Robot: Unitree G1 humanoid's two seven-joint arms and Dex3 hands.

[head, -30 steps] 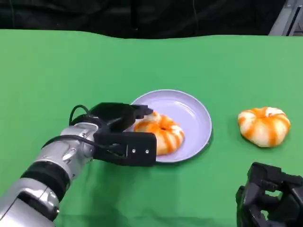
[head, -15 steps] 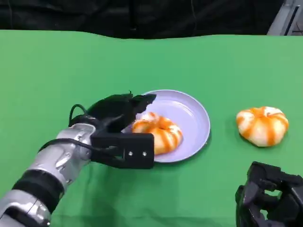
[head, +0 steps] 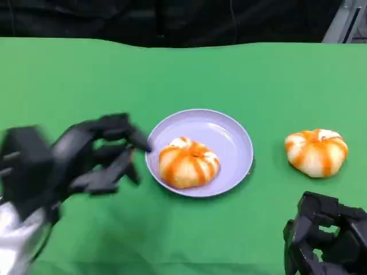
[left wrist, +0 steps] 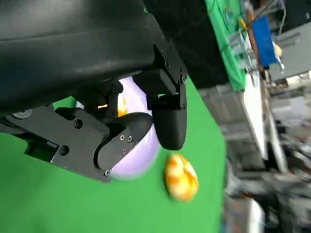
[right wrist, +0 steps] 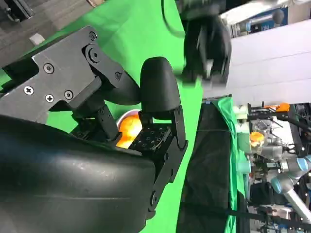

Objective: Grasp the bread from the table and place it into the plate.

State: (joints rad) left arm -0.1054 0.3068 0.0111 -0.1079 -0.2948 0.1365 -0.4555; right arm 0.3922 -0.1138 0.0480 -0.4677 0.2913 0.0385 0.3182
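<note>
Green cloth covers the whole worktop [head: 241, 74], dark backdrop behind it. One bread [head: 188, 162] sits in the lavender plate [head: 229, 134], and a second bread [head: 317, 151] lies on the cloth well off to the plate's right. Left robot hand [head: 94, 154] is beside the plate, fingers nearly closed, holding nothing. Right robot hand [head: 324, 238] is low near the edge, looks curled in on nothing. That bun looks soft and light, probably squishy, so I'd cup it around the sides rather than pinch the top.

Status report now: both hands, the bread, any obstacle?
Left hand nearly closed, beside plate. Right hand idle, low. One bread in plate; second bread on table. No obstacle.
</note>
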